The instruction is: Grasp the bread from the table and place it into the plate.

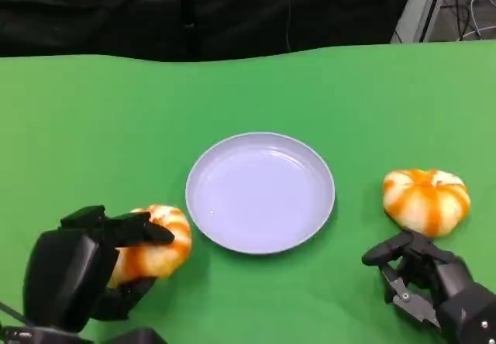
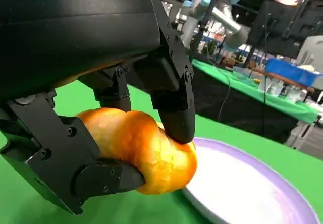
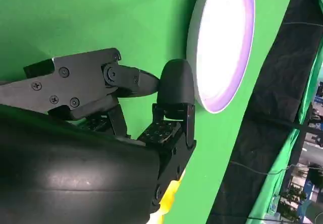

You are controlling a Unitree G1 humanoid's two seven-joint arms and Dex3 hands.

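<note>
- At the middle of the green surface (image 1: 93, 127) sits the round pale lavender plate (image 1: 260, 192), with bare green open on its far side and along its near edge between the two hands.
- Just left of the plate's near-left rim, the left hand (image 1: 85, 263) holds an orange-and-white bread roll (image 1: 159, 243); its fingers (image 2: 174, 103) are closed over the top of the roll and the thumb presses in from below.
- In the left wrist view the roll's end reaches the plate's raised rim; whether it touches cannot be told.
- Right of the plate, apart from its rim, a second bread roll (image 1: 426, 200) lies on the surface.
- The right hand (image 1: 430, 278) is just on the near side of that second roll, its fingers (image 3: 174, 85) together and holding nothing, not touching the roll.
- Beyond the surface's far edge the backdrop is dark.
</note>
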